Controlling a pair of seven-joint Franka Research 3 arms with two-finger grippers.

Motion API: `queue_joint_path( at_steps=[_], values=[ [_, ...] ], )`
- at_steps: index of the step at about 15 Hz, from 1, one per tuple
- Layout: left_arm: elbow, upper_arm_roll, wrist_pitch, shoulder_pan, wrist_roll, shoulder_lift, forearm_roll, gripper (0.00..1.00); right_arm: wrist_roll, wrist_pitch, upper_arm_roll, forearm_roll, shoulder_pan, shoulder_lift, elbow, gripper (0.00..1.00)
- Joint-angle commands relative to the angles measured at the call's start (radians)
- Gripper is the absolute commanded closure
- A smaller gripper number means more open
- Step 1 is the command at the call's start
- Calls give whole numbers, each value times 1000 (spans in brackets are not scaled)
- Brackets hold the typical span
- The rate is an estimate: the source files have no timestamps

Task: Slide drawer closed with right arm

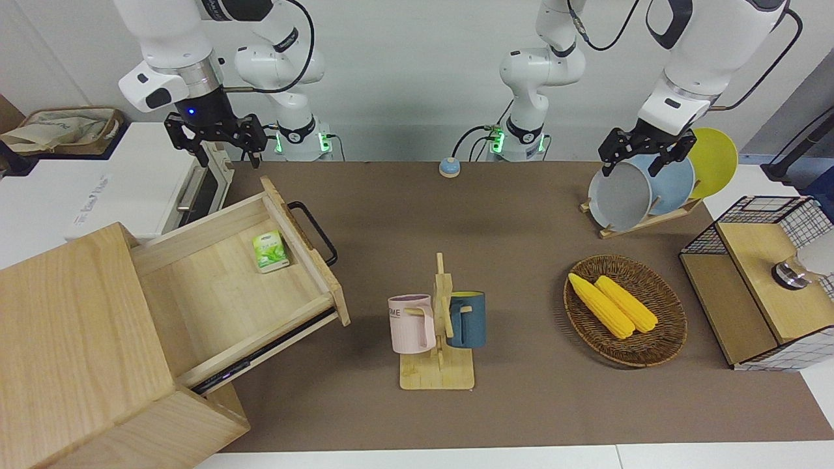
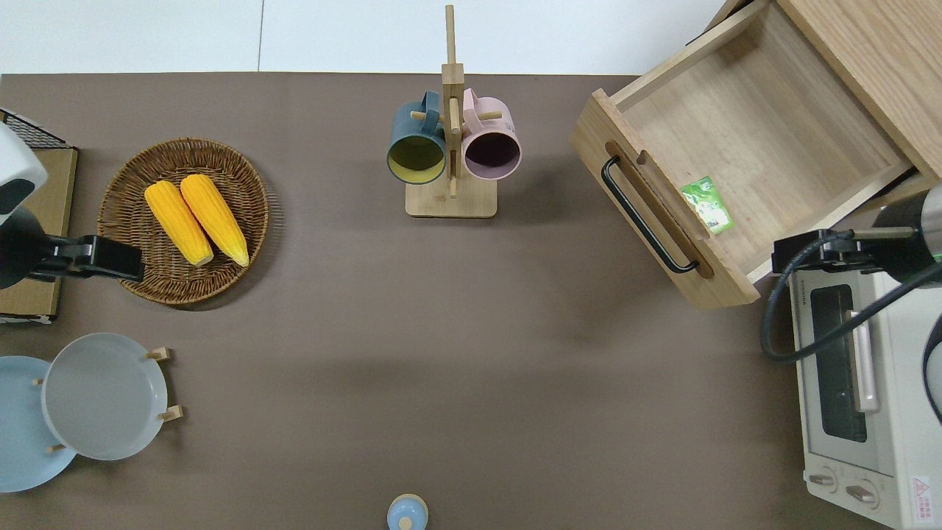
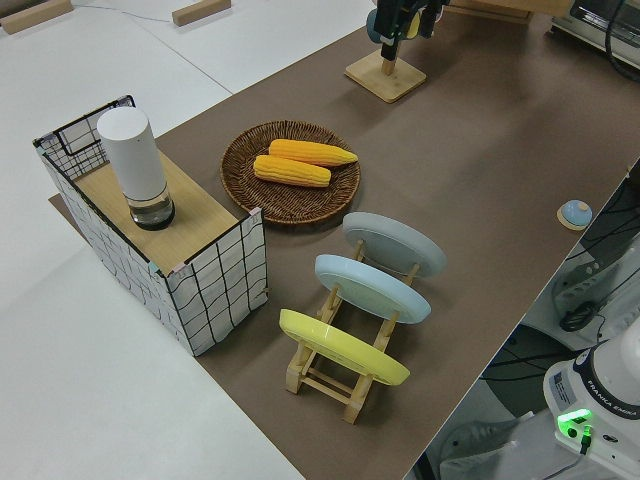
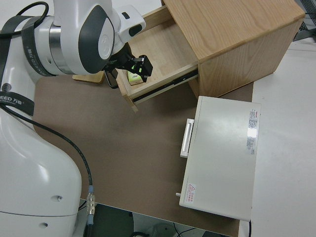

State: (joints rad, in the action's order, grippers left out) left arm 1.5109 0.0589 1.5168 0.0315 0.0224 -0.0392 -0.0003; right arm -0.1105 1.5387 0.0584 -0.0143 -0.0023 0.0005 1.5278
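The drawer (image 1: 215, 293) stands pulled far out of the pale wooden cabinet (image 1: 71, 326) at the right arm's end of the table. Its front panel carries a black loop handle (image 1: 314, 231). A small green packet (image 1: 270, 251) lies inside by the front panel. The overhead view shows the drawer (image 2: 751, 140), handle (image 2: 644, 213) and packet (image 2: 707, 205). My right gripper (image 1: 218, 146) is open and empty, up in the air over the drawer's side wall nearest the robots (image 2: 813, 254), by the oven's edge. It also shows in the right side view (image 4: 126, 71). The left arm is parked, its gripper (image 1: 642, 153) open.
A white oven (image 2: 861, 375) sits beside the cabinet, nearer to the robots. A mug rack (image 1: 438, 326) stands mid-table. Toward the left arm's end are a wicker basket (image 1: 651, 352) with two corn cobs, a plate rack (image 1: 645, 189) and a wire-and-wood box (image 1: 762, 286).
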Motion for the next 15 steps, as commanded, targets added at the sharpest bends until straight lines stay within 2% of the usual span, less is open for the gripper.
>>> queue_joint_path(
  at_steps=[1,7,9,10,15],
  values=[
    [-24,7,-20,5,10,-13,17,7,14,18,0,-10,-10,1,0,13],
    [-24,7,-20,5,10,-11,17,7,21,15,0,-10,-10,3,-12,17],
    [-24,7,-20,5,10,-11,17,7,23,15,0,-12,-4,3,-12,57],
    [-24,7,-20,5,10,-11,17,7,23,15,0,-13,-2,3,-12,150],
    [-24,7,-20,5,8,-11,17,7,25,-6,0,-10,-1,3,-12,967]
  ],
)
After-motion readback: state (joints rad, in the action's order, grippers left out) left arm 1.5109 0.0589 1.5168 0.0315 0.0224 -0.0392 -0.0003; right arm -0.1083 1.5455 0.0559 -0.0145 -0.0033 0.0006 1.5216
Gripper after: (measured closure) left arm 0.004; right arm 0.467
